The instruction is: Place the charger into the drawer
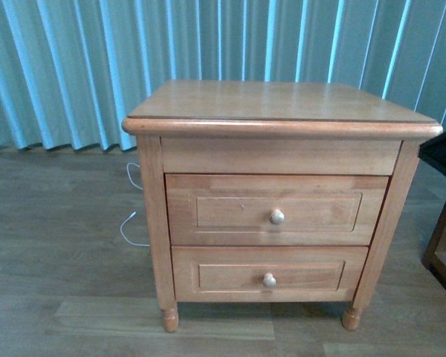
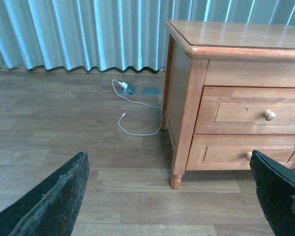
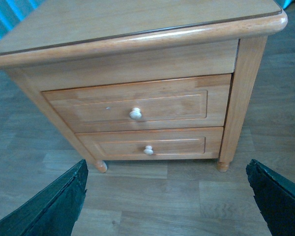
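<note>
Drawer (image 1: 276, 210), honey-coloured with a round knob (image 1: 277, 216), sits fully closed.

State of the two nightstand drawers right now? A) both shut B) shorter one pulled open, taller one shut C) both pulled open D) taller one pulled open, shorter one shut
A: the taller drawer and the shorter drawer both sit flush with the nightstand frame in the front view, and no pale inside shows in any view.
</note>
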Tool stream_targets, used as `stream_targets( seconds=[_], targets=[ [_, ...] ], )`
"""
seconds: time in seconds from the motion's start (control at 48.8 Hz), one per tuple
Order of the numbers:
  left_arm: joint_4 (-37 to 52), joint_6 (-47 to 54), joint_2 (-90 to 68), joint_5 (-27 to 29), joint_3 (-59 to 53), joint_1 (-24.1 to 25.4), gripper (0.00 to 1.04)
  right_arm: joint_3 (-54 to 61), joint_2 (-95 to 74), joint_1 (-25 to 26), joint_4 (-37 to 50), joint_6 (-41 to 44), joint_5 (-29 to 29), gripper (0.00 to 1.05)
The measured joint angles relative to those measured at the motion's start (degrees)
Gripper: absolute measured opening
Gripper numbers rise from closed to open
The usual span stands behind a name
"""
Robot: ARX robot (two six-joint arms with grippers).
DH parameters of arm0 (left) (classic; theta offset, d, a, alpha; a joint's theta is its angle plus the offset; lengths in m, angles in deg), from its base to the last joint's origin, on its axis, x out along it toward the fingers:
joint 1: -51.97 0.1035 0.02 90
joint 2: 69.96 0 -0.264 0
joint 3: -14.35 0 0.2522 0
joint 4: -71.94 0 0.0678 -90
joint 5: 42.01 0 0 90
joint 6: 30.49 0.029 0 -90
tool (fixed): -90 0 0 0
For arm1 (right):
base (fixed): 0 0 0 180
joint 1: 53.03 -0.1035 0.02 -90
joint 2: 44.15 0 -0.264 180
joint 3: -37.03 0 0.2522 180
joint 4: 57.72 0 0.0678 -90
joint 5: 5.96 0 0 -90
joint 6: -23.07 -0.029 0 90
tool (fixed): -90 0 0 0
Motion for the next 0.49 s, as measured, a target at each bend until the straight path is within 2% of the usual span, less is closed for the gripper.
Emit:
stream_targets(
  seconds=[0.144,0.308,0.492],
  targets=[
    [0.0,0.0,0.0,0.0,0.0,0.0,0.99,5.7,15.4,1.4,-7.1,1.4,4.1,0.97],
    [0.0,0.0,0.0,0.0,0.0,0.0,0.99,7.1,30.6,4.2,-17.1,1.6,7.9,0.97],
    [0.0,0.0,0.0,0.0,0.0,0.0,0.99,7.4,40.6,3.6,-25.0,1.0,6.5,0.97]
  ],
)
